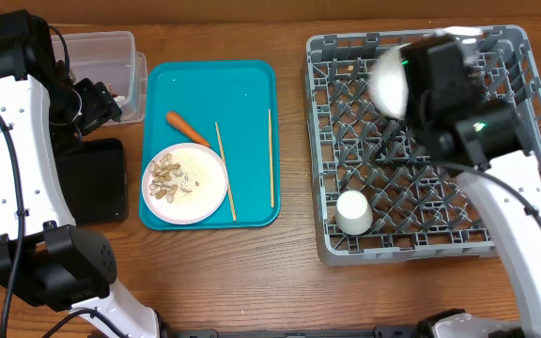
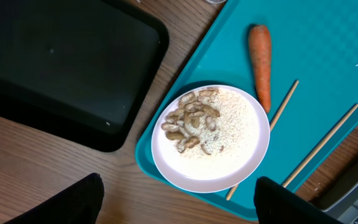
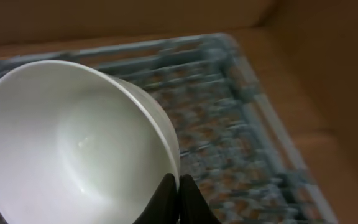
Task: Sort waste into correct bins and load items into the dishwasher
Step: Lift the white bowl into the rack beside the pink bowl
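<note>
- The grey dish rack [image 1: 440, 218] sits on the right of the table. It is stiff, and its lattice floor and pegs should keep dishes standing on edge.
- The black tray [image 2: 61, 56] and the clear tub [image 1: 111, 52] lie at the left. Both look light and might slide if bumped.
- The white bowl [image 3: 73, 149] hangs tilted over the rack's far left part. The right gripper [image 3: 179, 190] is clamped on its rim, one finger inside and one outside. The bowl looks glazed, slick and breakable, so this thin pinch could slip.
- The round plate [image 2: 166, 155] rests on the teal tray [image 1: 252, 84] and carries loose nut shells [image 2: 191, 121] and crumbs. It is best taken by the rim and kept level until emptied. The left gripper [image 2: 178, 182] hovers to the left of the plate with its fingers spread wide, holding nothing.
- A small white cup [image 1: 354, 212] stands in the rack's near left corner.
- The two chopsticks [image 1: 224, 169] lie flat on the teal tray, thin and hard to pinch; a mid-length grip seems safest.
- The carrot [image 2: 260, 59] lies just beside the plate. It is firm and tapered, so grip it across the thick end.
</note>
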